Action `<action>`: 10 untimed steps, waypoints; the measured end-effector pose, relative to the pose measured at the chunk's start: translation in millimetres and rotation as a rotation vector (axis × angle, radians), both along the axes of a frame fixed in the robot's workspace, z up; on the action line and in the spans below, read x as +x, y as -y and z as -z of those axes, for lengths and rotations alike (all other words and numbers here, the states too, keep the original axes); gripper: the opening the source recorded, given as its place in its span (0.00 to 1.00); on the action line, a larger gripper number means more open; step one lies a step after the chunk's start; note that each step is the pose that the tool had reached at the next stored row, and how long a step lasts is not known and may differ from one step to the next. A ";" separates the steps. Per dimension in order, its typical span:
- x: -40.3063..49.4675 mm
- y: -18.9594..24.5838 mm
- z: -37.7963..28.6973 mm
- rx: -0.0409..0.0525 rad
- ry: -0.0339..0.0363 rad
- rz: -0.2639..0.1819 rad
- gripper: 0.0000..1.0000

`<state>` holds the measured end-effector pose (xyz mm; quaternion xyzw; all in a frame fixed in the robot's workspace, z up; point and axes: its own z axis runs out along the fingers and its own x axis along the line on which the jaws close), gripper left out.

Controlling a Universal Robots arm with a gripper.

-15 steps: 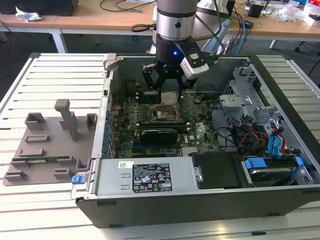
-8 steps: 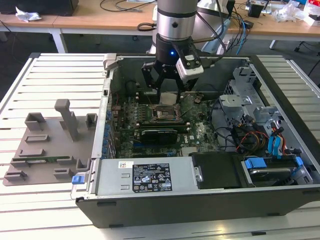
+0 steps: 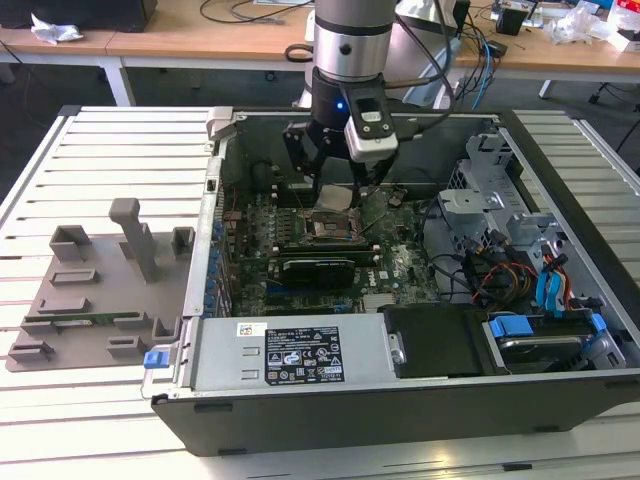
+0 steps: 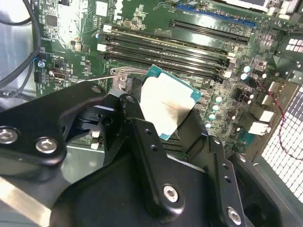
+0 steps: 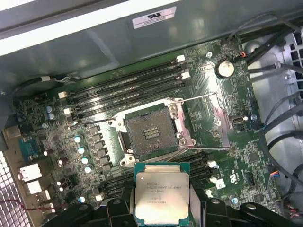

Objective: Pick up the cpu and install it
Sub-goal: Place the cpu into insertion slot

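The cpu (image 3: 335, 197) is a small square chip with a silvery top on a green edge. My gripper (image 3: 336, 192) is shut on it, inside the open computer case. In the first wrist view the cpu (image 5: 162, 191) hangs between my black fingers (image 5: 204, 208), level and just short of the open socket (image 5: 150, 134). The socket's metal load plate (image 5: 214, 120) is swung back and its contact field is bare. In the second wrist view the cpu (image 4: 168, 106) sits tilted in front of the gripper (image 4: 163, 118), above the green motherboard (image 4: 71, 42).
Black memory slots (image 5: 128, 85) run beside the socket, with capacitors (image 5: 83, 151) on its other side. A dark card (image 3: 320, 265) lies across the board near the socket. The drive cage and cables (image 3: 500, 230) fill the case's right. A grey plastic tray (image 3: 90, 300) lies on the slatted table at the exterior view's left.
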<state>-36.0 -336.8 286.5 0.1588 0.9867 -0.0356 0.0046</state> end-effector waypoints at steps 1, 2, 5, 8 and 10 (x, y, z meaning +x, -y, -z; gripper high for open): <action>0.0 0.0 0.0 -0.0004 0.0000 0.018 0.55; 0.0 0.0 0.0 -0.0008 0.0000 0.030 0.55; 0.0 0.0 0.1 -0.0019 0.0000 0.073 0.55; 0.0 0.0 0.2 -0.0026 0.0000 0.104 0.55; 0.0 0.0 0.2 -0.0033 0.0000 0.125 0.55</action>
